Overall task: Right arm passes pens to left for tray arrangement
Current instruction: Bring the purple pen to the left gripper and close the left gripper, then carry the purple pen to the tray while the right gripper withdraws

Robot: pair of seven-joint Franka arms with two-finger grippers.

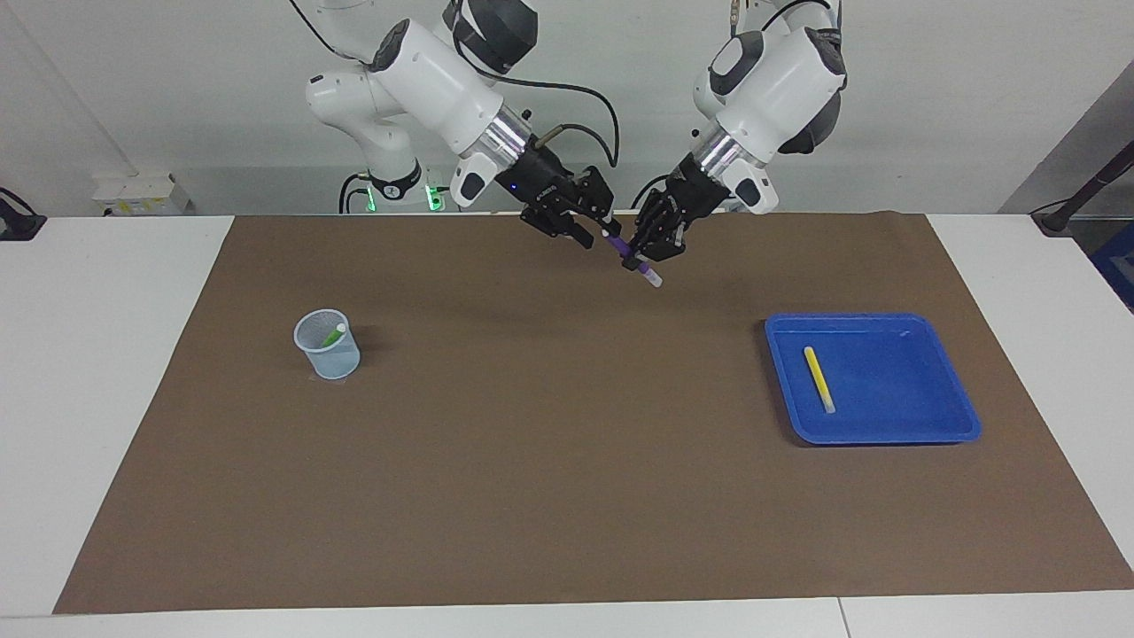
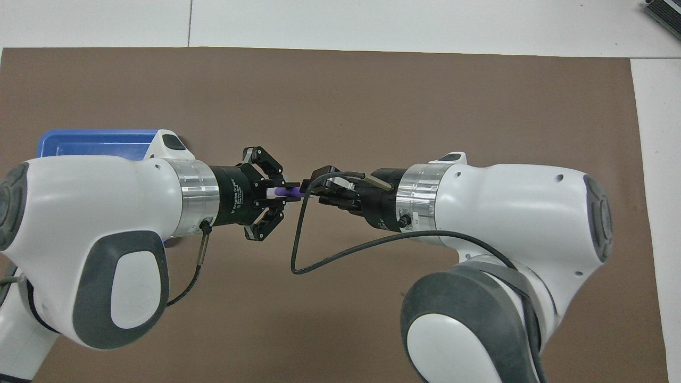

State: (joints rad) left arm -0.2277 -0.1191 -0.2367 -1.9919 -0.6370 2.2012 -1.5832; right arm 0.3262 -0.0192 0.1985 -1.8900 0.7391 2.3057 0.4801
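My left gripper [image 1: 645, 257] has its fingers pressed tight on the purple pen [image 1: 620, 248], near the pen's lower, white end. The pen hangs tilted in the air over the brown mat [image 1: 532, 487]. Just beside it, my right gripper [image 1: 592, 226] is at the pen's upper end with its fingers spread, so I think only the left one holds the pen. The two grippers meet nose to nose so the pen can go from one to the other.

Well away from the fingers, toward the left arm's end of the table, the blue tray [image 1: 886, 434] holds the yellow pen [image 1: 819, 378]. Toward the right arm's end, the green pen [image 1: 333, 335] pokes out of a small cup [image 1: 328, 354].

From above, a black cable [image 2: 298, 239] crosses the right gripper's fingers, my left arm covers most of the tray, and I can't see the cup.
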